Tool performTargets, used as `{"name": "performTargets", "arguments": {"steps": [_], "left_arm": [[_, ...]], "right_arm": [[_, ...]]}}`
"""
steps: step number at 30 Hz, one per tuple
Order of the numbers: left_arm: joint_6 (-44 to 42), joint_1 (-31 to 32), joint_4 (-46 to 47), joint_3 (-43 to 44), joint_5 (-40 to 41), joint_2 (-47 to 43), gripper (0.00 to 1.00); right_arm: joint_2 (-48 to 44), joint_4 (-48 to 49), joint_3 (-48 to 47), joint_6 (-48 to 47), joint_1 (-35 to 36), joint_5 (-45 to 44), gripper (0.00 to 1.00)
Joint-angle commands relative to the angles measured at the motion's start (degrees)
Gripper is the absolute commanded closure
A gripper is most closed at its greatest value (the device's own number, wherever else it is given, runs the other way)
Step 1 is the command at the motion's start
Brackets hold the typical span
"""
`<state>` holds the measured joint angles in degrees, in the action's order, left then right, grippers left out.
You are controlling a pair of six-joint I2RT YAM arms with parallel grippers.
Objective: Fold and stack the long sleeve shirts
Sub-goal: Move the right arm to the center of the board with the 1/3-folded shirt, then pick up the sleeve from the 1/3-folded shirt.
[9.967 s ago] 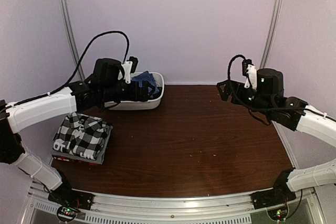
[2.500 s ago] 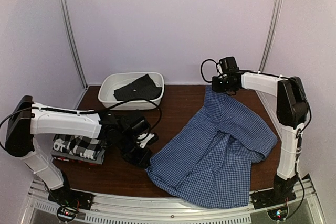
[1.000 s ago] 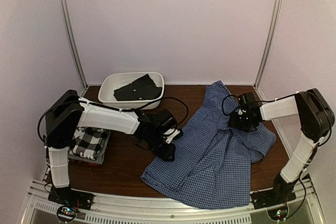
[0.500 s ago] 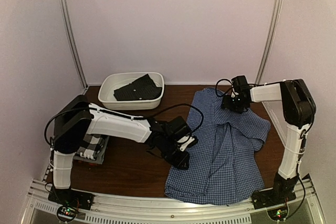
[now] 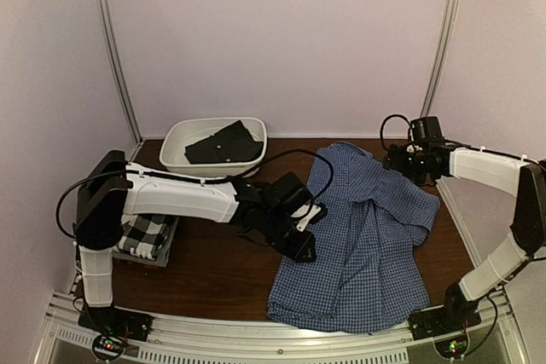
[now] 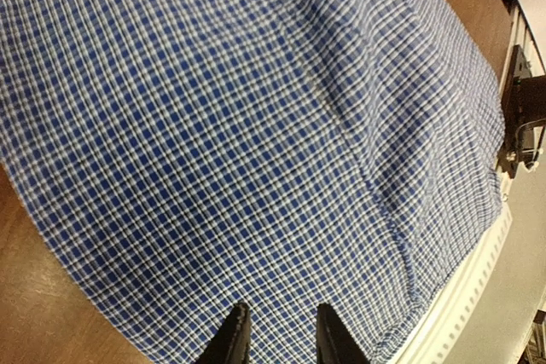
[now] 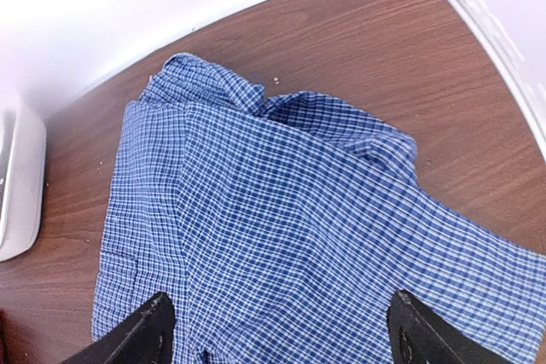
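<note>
The blue-and-white check shirt point(image 5: 367, 236) lies rumpled over the right half of the table, its hem reaching the near rail. My left gripper point(image 5: 303, 243) sits low at the shirt's left edge. In the left wrist view its fingers point(image 6: 275, 330) stand a narrow gap apart over flat cloth point(image 6: 256, 125), with nothing pinched between them. My right gripper point(image 5: 399, 161) hovers by the shirt's far right corner, and in the right wrist view it point(image 7: 290, 334) is wide open above the collar area point(image 7: 281, 210). A folded stack topped by the black-and-white plaid shirt point(image 5: 145, 232) rests at the left, partly behind my left arm.
A white oval basin point(image 5: 175, 138) holding a dark garment point(image 5: 223, 142) stands at the back left; its rim point(image 7: 17, 185) shows at the left edge of the right wrist view. The metal rail point(image 5: 256, 330) runs along the near edge. Walls close in the back and both sides.
My left gripper slid right, taking the shirt's left side with it, so the shirt lies narrower. My right gripper opened wider and moved from the shirt's middle to its far right corner.
</note>
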<state>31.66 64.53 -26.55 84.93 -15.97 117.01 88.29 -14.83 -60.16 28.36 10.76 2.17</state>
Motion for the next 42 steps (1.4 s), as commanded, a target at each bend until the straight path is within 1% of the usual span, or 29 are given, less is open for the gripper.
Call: {"name": "performTargets", "arguments": {"steps": [1, 5, 7, 13, 19, 26, 31, 35, 38, 42], "left_arm": [[0.16, -0.71, 2.88, 1.77, 2.19, -5.81, 0.72], [-0.5, -1.43, 4.87, 0.25, 1.0, -8.32, 0.72], [-1.24, -1.72, 5.13, -0.09, 0.49, -8.99, 0.72], [-2.63, -2.9, 7.0, -2.49, -1.65, -11.36, 0.72], [-3.57, -4.34, 7.63, -4.8, -2.91, -13.37, 0.72], [-3.63, -5.34, 9.0, -7.81, -3.53, -15.85, 0.73], [-3.49, -5.52, 9.9, -9.3, -3.63, -16.99, 0.73], [-3.3, -5.62, 10.21, -10.31, -3.4, -18.18, 0.73], [-3.03, -5.62, 10.61, -11.35, -2.91, -19.22, 0.73], [-2.71, -5.67, 10.94, -12.43, -2.6, -19.95, 0.73]], "right_arm": [[-9.41, -2.8, 9.09, 5.89, -1.74, -3.0, 0.12], [-21.06, -2.46, 18.18, 11.34, -2.05, -2.29, 0.1], [-25.62, -2.52, 21.72, 13.84, -2.11, -0.51, 0.09], [-33.49, -4.88, 29.02, 19.75, -2.06, 0.37, 0.07], [-35.79, -3.85, 34.83, 25.68, -2.06, 2.16, 0.02], [-38.72, -1.66, 39.46, 30.53, -2.06, 1.97, 0.0], [-38.58, 4.01, 41.75, 32.69, -2.24, 0.37, 0.0], [-38.0, 7.83, 42.27, 34.27, -2.29, -1.28, 0.02], [-37.35, 8.18, 41.77, 34.56, -2.64, -3.09, 0.03], [-36.48, 8.91, 41.12, 34.66, -3.05, -3.42, 0.04]]}}
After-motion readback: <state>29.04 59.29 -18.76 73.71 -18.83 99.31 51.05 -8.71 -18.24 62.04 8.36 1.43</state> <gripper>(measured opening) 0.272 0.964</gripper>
